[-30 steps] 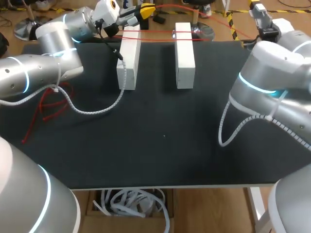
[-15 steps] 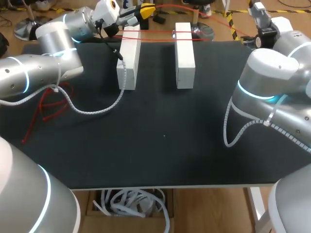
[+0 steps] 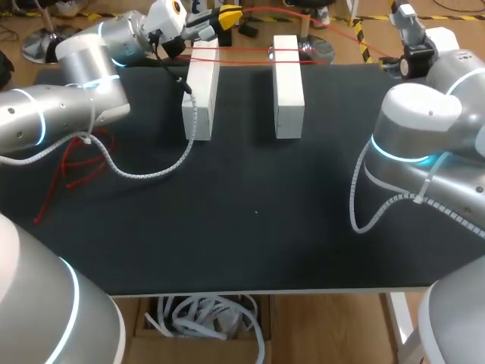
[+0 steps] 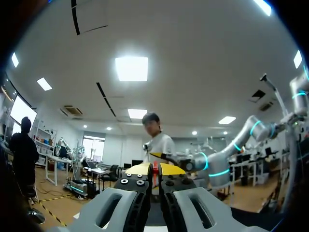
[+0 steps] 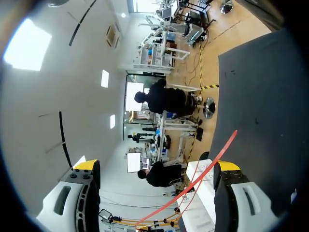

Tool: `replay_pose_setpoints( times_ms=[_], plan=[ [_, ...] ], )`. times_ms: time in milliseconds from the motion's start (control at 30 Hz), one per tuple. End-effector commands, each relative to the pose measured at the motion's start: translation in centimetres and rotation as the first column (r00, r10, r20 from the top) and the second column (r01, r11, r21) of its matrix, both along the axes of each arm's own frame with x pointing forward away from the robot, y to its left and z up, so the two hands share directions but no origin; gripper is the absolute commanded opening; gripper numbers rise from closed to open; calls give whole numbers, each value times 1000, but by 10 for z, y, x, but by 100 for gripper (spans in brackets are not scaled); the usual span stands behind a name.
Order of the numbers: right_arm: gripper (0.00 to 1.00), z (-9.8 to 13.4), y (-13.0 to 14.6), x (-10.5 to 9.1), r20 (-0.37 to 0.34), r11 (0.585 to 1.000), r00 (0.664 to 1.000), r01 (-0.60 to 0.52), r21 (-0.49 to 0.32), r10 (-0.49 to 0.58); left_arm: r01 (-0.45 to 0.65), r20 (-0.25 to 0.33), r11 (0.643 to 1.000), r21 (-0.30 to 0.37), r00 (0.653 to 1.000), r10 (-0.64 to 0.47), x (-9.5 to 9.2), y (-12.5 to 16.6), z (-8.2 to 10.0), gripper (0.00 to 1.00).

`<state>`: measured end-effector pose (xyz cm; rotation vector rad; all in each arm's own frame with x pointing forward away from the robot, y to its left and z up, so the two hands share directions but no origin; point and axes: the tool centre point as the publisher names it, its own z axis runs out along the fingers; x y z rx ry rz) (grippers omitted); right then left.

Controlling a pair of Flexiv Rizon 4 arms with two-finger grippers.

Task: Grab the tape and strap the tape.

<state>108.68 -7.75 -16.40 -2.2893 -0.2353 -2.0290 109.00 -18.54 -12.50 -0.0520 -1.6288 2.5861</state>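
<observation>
Two white blocks (image 3: 201, 91) (image 3: 287, 87) lie side by side at the table's far edge. A thin red tape (image 3: 242, 51) stretches across their far ends. My left gripper (image 3: 227, 15) hovers just beyond the left block and is shut on the tape, whose red end shows between the yellow tips (image 4: 155, 169). My right arm (image 3: 424, 129) is folded at the far right corner. In the right wrist view my right gripper (image 5: 154, 166) stands wide open. The red tape (image 5: 207, 164) runs between its fingers, close to one of them, towards the white blocks (image 5: 203, 193).
Loose red cord (image 3: 76, 163) lies on the table's left side. The left arm's white coiled cable (image 3: 151, 171) sags onto the black tabletop (image 3: 250, 212) near the left block. Another coiled cable (image 3: 364, 205) hangs from the right arm.
My right arm has shifted a little at the far right corner, its elbow turning and its wrist edging towards the front. The left arm, tape and blocks have not moved.
</observation>
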Motion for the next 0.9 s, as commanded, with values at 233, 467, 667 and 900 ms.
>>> replay_pose_setpoints(
  times_ms=[233,467,667,900],
  plan=[
    [57,1,1,1,-16,1000,1000,12,-15,-13,0,0,1000,1,1000,0,0,0,0,0],
    [36,-3,1,-4,-33,999,999,18,-27,-19,0,0,1000,1,1000,0,0,0,0,0],
    [32,-5,-1,-9,-40,999,999,18,-32,-19,0,0,1000,1,1000,0,0,0,0,0],
    [37,-8,1,-18,-51,999,999,15,-33,-17,0,0,1000,1,1000,0,0,0,0,0]
  ],
)
